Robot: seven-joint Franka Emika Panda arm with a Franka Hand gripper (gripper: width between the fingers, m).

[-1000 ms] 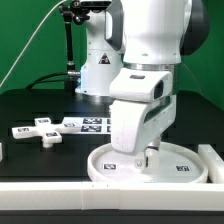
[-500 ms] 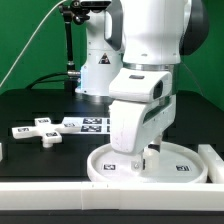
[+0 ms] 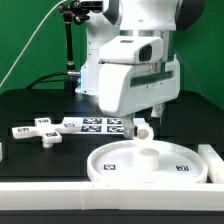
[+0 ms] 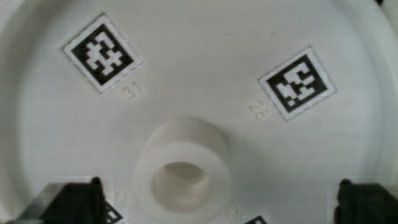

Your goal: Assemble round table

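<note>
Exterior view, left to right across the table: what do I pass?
cross-shaped foot piece → marker board → round disc

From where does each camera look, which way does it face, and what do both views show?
Exterior view: off the arm, looking across the table at the round disc; the arm shows above it.
Wrist view: on the wrist, looking down on the round disc; only the two open fingers show.
Shared: the round disc and its raised centre.
</note>
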